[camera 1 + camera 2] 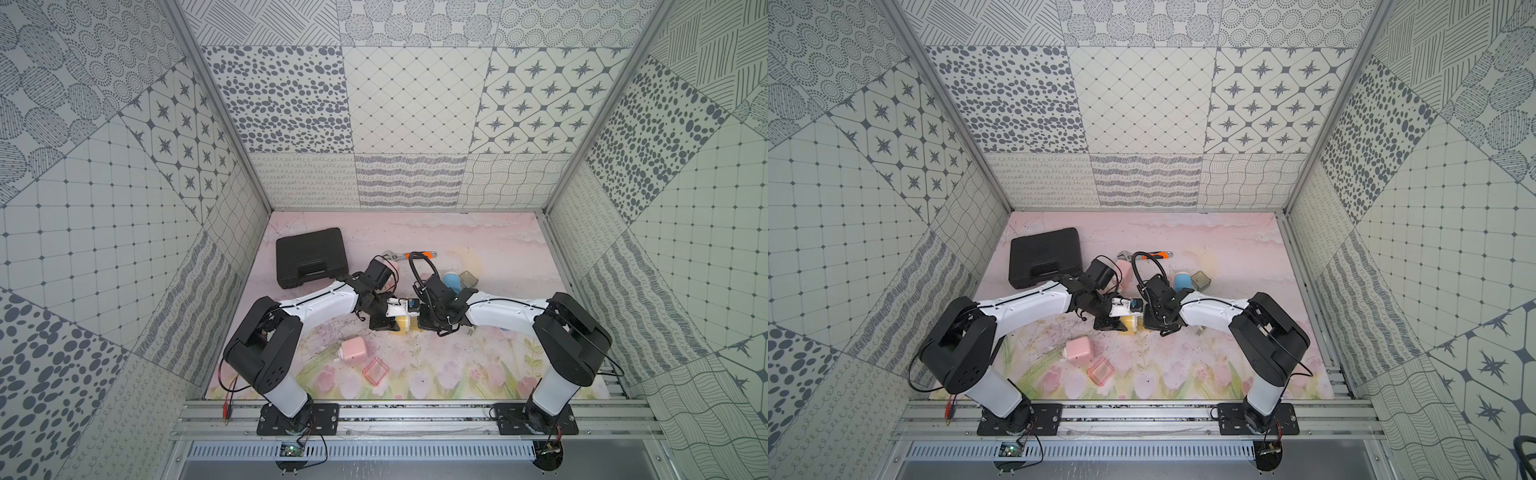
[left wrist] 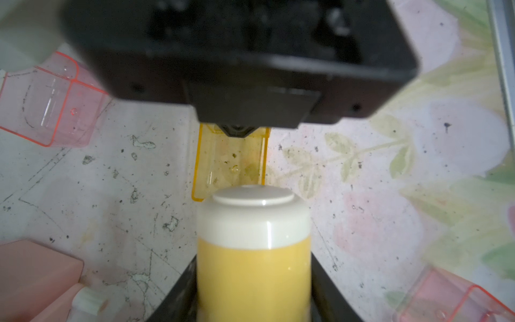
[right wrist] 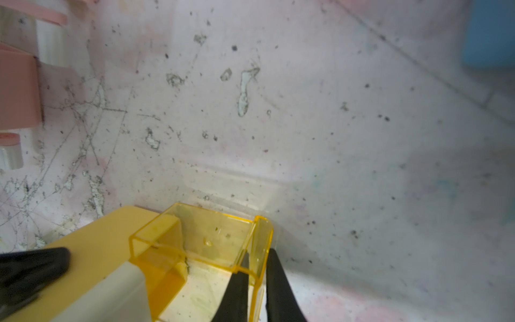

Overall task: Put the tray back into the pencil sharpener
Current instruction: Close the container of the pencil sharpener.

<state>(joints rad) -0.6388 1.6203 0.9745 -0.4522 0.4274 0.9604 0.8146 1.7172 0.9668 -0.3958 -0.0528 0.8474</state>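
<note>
**Q:** How many of each thing sit on the tabletop (image 1: 478,245)?

**A:** Two robot arms. There are four pencil sharpeners: a yellow sharpener (image 1: 404,325), a blue sharpener (image 1: 451,280), a front pink sharpener (image 1: 352,348) and a back pink sharpener (image 1: 391,266). There is one black case (image 1: 311,257) and one wrench (image 1: 415,254) with an orange handle. There are four see-through trays: a yellow tray (image 3: 211,237), a grey tray (image 1: 468,279), a pink tray (image 2: 50,103) and a second pink tray (image 2: 451,301).

**Q:** Where is the yellow tray?

**A:** It is mid-tabletop, between the two arms. The right pincer (image 3: 256,278) is narrowed onto one wall of the tray, with a black finger on each side. The tray's far end meets the yellow sharpener's open side and looks partly slid in. I cannot tell how deep it goes. The left pincer (image 2: 253,281) is clamped around the yellow sharpener's body.

**Q:** What is hidden or cut off?

**A:** The back pink sharpener is half covered by the left arm's wrist. A black cable crosses the wrench. In both top views the pincers cover most of the yellow sharpener and its tray. The second pink tray runs off the edge of the left wrist view. Dark specks litter the flowered tabletop.

**Q:** Any writing?

**A:** A small blue patch (image 1: 414,303) on the white bracket by the left wrist is too small to read.
</note>
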